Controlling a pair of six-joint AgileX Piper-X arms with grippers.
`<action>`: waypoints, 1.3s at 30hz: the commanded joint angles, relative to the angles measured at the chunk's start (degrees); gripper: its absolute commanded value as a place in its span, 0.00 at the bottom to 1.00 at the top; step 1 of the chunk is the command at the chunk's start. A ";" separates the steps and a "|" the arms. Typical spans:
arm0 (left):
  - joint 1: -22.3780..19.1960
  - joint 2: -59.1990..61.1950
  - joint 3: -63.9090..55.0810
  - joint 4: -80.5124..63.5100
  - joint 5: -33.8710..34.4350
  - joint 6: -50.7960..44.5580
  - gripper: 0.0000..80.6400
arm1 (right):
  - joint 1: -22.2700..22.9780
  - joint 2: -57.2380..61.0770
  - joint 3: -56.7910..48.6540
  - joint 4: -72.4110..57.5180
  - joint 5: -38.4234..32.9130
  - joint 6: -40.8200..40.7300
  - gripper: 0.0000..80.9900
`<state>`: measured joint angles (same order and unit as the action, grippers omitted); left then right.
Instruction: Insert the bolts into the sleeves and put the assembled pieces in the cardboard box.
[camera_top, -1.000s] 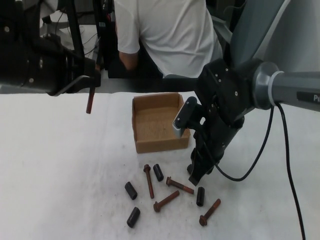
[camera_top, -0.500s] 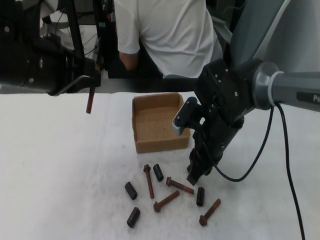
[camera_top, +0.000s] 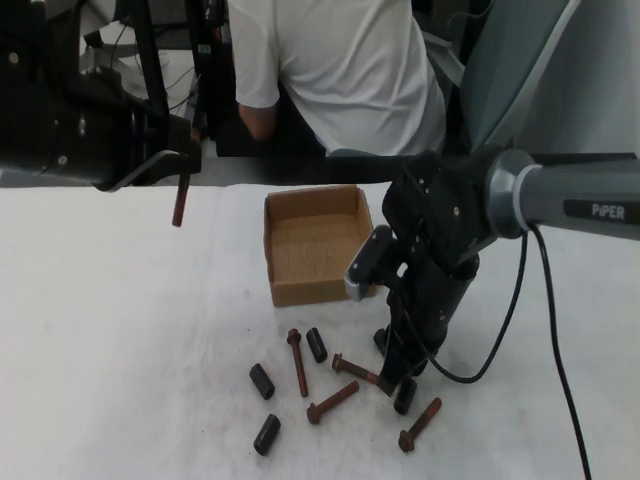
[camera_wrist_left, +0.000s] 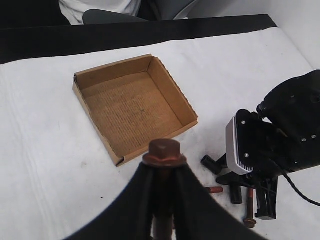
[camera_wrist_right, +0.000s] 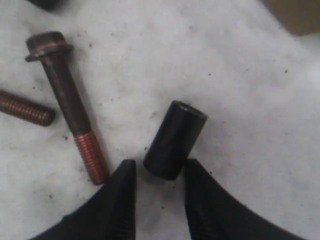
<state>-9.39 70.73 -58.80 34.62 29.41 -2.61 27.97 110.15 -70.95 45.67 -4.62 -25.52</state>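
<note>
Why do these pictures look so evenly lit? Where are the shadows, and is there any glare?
High view: soft, even light, barely any shadow on the white cloth beneath the right end effector. Left wrist view: the cardboard box has slightly shaded inner walls; the left end effector is a dark silhouette around its bolt. Right wrist view: only a faint shadow beside the sleeve, no glare.

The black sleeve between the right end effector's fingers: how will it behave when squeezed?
The sleeve looks like a smooth, rigid cylinder, so it will probably keep its shape but might slip. It lies on its side, so a nudge could roll it. The right end effector straddles only one end, so it may pivot.
</note>
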 joint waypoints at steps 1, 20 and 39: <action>0.13 -0.78 -0.11 -0.95 -0.19 0.07 0.00 | 0.22 0.25 0.16 -0.53 -0.15 0.06 0.38; 0.13 -0.78 -0.11 -0.95 -0.19 0.07 0.00 | 0.22 0.25 0.04 -5.40 -0.21 0.04 0.38; 0.13 -0.78 -0.11 -0.95 -0.19 0.07 0.00 | 1.51 -3.77 -0.34 -13.71 -7.42 6.27 0.01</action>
<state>-9.39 70.73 -58.80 34.40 29.41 -2.61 30.45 110.41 -70.95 34.57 -5.21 -24.04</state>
